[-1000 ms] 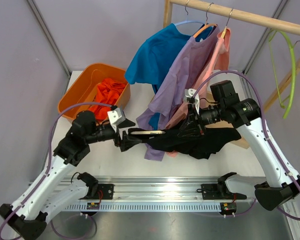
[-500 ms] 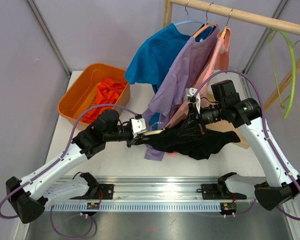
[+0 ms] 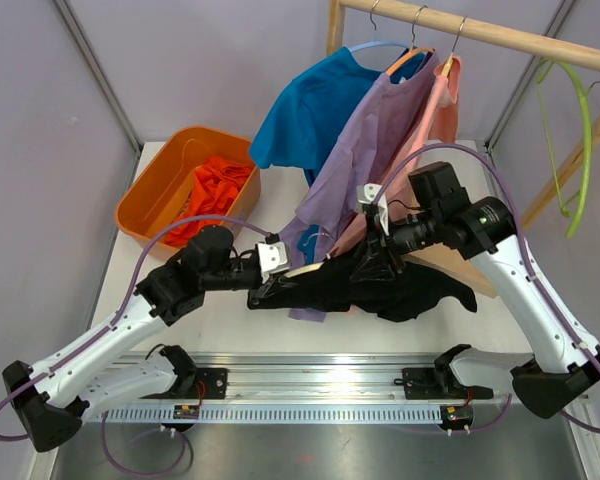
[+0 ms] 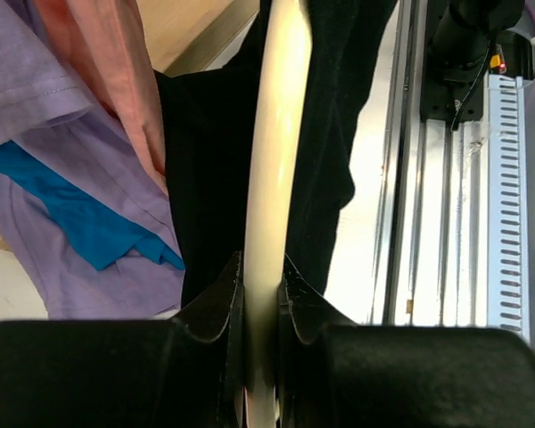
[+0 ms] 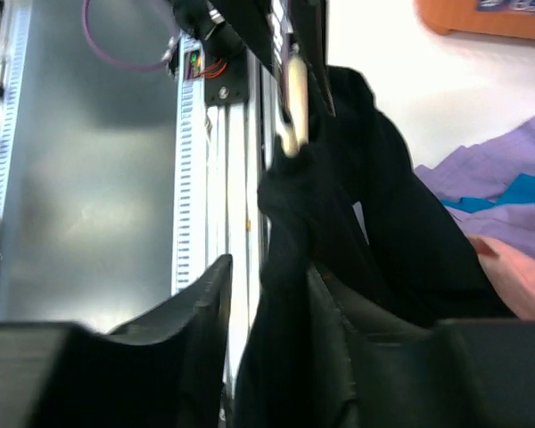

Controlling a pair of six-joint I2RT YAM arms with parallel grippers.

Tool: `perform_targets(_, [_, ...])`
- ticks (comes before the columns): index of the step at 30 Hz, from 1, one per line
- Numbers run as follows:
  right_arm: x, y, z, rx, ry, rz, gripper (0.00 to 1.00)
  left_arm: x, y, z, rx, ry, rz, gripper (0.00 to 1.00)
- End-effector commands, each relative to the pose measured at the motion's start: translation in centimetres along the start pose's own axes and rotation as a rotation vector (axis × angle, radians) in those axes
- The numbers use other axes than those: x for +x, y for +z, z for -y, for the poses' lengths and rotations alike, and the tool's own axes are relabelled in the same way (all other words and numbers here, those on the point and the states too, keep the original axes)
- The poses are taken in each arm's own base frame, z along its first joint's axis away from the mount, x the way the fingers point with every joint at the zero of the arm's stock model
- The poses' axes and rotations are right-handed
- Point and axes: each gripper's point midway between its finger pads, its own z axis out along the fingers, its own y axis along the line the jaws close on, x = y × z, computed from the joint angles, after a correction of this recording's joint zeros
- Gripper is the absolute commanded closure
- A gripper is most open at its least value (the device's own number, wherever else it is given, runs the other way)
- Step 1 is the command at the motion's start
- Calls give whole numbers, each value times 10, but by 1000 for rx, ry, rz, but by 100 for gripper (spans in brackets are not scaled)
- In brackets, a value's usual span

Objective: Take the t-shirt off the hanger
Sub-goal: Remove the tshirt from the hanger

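The black t-shirt [image 3: 410,288] is bunched low over the surface [image 3: 230,322], to the right of the orange tub [image 3: 152,185], with a cream hanger [image 4: 276,134] running through it. The left hand [image 4: 260,281], on the side nearer the tub, is clamped on the hanger's bar. The right hand [image 5: 267,294], farther from the tub, is opening around a fold of the black cloth

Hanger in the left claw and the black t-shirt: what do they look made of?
Hanger: a smooth cream bar with a soft sheen, probably plastic, possibly painted wood. Black t-shirt: matte, limp knit fabric that drapes in folds, likely cotton.
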Motion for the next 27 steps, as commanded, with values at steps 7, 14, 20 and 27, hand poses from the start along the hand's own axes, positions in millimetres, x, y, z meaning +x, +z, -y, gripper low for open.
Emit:
perform_targets(7, [-8,18,0,-7,-88,-106,46,-55,-1,-5,-62,58,56,100])
perform_targets(14, [4,21,3,20,-87,-158,50,-65,-8,-13,-99,111,34,100])
perform_targets(20, [1,22,4,22,-81,-150,87,-69,-9,-16,-112,110,23,100])
perform_targets(27, [-7,10,9,118,-104,-107,100,-86,-24,-33,-276,-26,137,70])
